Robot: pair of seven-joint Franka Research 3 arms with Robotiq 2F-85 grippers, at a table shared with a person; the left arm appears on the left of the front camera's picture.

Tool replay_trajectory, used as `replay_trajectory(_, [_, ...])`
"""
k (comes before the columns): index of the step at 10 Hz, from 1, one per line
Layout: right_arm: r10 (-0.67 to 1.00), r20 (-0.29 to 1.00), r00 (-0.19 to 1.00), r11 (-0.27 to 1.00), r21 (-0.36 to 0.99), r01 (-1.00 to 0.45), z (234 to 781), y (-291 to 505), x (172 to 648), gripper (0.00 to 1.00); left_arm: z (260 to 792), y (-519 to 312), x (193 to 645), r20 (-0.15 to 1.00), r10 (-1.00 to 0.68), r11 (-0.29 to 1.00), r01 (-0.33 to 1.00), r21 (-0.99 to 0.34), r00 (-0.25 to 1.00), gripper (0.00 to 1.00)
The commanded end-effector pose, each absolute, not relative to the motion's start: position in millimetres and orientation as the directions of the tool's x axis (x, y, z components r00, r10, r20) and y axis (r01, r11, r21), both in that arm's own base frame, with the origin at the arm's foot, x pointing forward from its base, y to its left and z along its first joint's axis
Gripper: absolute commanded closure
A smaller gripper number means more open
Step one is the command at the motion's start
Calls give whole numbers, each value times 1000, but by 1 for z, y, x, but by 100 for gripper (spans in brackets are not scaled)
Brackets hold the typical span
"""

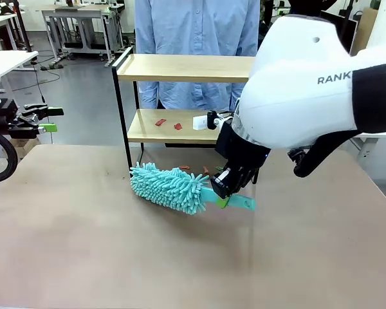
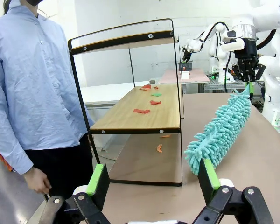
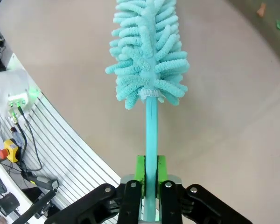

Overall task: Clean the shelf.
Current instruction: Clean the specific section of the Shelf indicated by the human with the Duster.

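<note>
The shelf (image 1: 180, 67) stands at the far side of the table (image 1: 83, 257), just in front of a person (image 1: 196, 38) in a light blue shirt. Its upper board looks bare, while red scraps (image 2: 141, 111) and one green scrap (image 2: 156, 94) lie scattered along the lower board. A few more bits (image 2: 159, 148) sit on the table under that board, inside the frame. Just in front of the shelf's near foot hangs a teal fluffy duster (image 1: 170, 187), with its head held above the table and pointing toward the left post. The right gripper (image 1: 226, 187) has its jaws clamped tight on the duster's thin handle, close behind the fluffy head, as the right wrist view shows plainly. The left gripper (image 1: 38, 119) hangs well off at the left edge of the table, its jaws spread wide with nothing between them. Judging from this, the tool is in hand but the sweeping of the lower board is not yet done, since the scraps remain there. The next move probably calls for raising the head to the level of the lower board and sliding it in between the posts without striking the thin frame, then drawing the scraps off the board.
</note>
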State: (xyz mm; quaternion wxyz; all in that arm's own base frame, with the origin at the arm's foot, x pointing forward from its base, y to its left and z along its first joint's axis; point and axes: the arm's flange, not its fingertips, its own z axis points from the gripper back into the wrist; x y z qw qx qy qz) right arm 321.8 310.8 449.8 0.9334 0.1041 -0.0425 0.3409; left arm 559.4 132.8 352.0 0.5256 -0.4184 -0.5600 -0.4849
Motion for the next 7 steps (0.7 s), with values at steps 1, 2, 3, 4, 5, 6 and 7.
replay_trajectory(1, [505,187,843,841,115,-529,444,346,310,87,355,132,557,993,-40,180,977,116,-111,0])
replay_trajectory(2, [437,224,871,874,124,-470,445,364,299,87,355,132,557,993,-40,180,977,116,-111,0])
replay_trajectory(3, [357,256,898,909,124,-397,446,378,290,87,355,132,557,993,-40,180,977,116,-111,0])
replay_trajectory(4, [295,270,917,934,120,-336,445,392,284,87,355,132,557,993,-40,180,977,116,-111,0])
replay_trajectory(5, [227,303,926,957,108,-270,440,404,286,87,355,132,557,993,-40,180,977,116,-111,0])
replay_trajectory(6, [184,314,932,971,89,-221,436,417,289,87,355,132,557,993,-40,180,977,116,-111,0])
replay_trajectory(7, [160,318,934,977,87,-197,431,428,295,87,355,132,557,993,-40,180,977,116,-111,0])
